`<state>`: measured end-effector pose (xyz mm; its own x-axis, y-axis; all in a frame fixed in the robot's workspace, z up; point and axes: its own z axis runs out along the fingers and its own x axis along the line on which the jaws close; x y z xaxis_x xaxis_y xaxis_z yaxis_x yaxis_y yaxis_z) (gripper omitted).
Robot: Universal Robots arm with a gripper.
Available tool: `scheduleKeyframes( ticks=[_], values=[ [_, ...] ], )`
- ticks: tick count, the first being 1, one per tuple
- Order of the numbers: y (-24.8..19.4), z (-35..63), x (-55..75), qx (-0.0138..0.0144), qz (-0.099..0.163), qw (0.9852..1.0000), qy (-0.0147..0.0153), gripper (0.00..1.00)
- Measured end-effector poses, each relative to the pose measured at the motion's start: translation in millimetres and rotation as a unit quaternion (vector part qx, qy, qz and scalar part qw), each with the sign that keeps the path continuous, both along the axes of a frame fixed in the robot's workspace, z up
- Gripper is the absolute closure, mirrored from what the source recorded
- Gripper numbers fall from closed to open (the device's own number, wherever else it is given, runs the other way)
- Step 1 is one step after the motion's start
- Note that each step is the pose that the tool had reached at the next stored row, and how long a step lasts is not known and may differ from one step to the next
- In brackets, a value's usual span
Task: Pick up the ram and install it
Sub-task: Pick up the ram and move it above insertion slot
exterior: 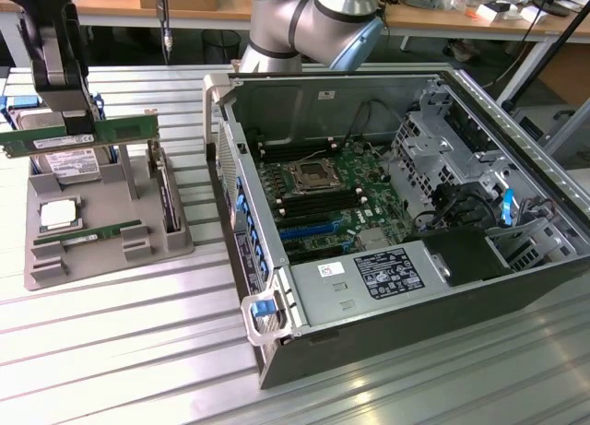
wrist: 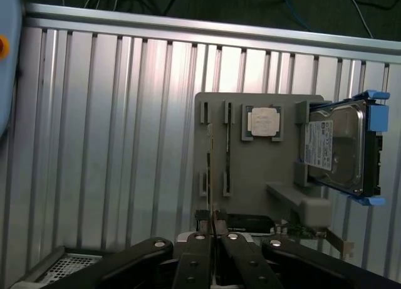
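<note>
Slippage is what I'd watch for. The black two-fingered tool (exterior: 78, 123) hangs just above the grey moulded holder tray (exterior: 101, 257). Its fingers are pressed together on the long, thin green memory stick, the ram (exterior: 120, 130), which sits roughly level and lifted clear of the tray. A narrow pinch on so thin a board could let it pivot or slide if the arm swings sharply.

The open black computer case (exterior: 415, 328) lies beside the tray on the ribbed aluminium bench (exterior: 138, 351), with its steel wall facing the tray. A low carry might clip the stick there. A tilted stick would meet the dark slots (exterior: 313, 202) on the green motherboard (exterior: 336, 181) crooked, and could jam or strain the board. The silver boxy hard drive (exterior: 69, 159), standing in the tray right under the stick, could be knocked too.
</note>
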<state>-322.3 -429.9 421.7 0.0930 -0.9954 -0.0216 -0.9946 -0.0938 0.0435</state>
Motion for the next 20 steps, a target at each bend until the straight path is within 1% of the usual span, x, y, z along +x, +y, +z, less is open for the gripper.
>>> scheduleKeyframes(
  ticks=[4,6,20],
  values=[
    [0.0,0.0,3.5,-0.0003,0.0,1.0,0.0,0.88],
    [0.0,0.0,7.4,-0.0006,0.0,1.0,0.0,0.88],
    [0.0,0.0,19.7,-0.0014,0.0,1.0,0.0,0.88]
  ],
)
